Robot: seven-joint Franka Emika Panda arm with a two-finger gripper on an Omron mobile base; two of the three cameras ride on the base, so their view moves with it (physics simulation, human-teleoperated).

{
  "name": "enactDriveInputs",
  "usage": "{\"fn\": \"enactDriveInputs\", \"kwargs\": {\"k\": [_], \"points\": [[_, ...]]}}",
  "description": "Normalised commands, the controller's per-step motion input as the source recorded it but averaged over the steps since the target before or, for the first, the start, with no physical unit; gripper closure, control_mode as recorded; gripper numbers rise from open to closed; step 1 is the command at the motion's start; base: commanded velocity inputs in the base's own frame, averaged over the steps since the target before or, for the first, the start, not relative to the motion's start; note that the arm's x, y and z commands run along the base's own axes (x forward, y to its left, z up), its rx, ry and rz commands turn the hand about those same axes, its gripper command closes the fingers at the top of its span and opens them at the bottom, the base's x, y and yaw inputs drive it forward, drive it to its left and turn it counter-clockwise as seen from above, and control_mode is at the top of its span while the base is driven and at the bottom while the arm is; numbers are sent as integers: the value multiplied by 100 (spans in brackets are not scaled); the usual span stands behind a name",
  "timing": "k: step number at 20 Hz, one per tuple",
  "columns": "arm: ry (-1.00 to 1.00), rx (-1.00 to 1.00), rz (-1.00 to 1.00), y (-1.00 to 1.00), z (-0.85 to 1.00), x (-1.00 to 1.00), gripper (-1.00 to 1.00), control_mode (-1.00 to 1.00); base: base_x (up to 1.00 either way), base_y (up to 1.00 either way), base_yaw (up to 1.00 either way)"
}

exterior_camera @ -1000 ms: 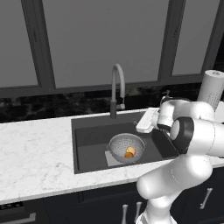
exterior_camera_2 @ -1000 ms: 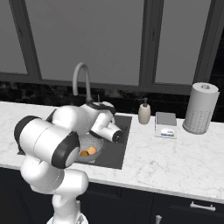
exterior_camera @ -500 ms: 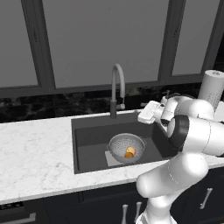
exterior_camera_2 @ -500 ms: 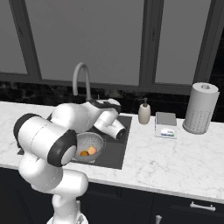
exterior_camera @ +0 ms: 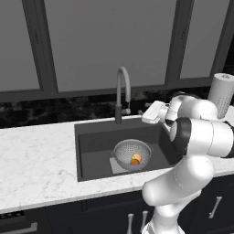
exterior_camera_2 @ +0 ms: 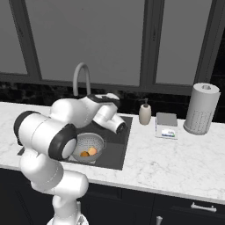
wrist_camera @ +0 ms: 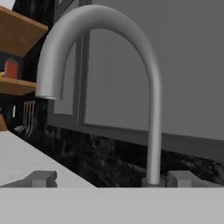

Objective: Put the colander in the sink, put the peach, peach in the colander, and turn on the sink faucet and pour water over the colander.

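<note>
The gripper (exterior_camera: 148,114) is spread wide and empty, beside the sink faucet (exterior_camera: 122,93) near its base. The colander (exterior_camera: 132,154) sits in the sink (exterior_camera: 91,137) with both peaches (exterior_camera: 135,159) inside — no water runs. Best ease toward the small side lever and nudge it gently, not the gooseneck.

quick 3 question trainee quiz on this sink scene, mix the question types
1. True or false: the colander sits in the sink.
2. Where is the fruit? A) on the counter B) in the colander C) in the gripper
3. Fill in: the faucet spout shows ____ water running.

Key: 1 true. 2 B. 3 no; in the hand view the spout is dry, and the gripper hangs open beside the faucet.
</note>
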Motion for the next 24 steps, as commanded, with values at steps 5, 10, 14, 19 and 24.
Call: {"fn": "enactDriveInputs", "kwargs": {"k": [5,10,14,19,24], "points": [[0,0,0,4,-2,34,-100,-100,0,0,0],[0,0,0,0,-12,36,-100,-100,0,0,0],[0,0,0,1,-20,33,-100,-100,0,0,0],[-1,0,0,8,-11,39,-100,-100,0,0,0],[0,0,0,8,-6,38,-100,-100,0,0,0]]}}
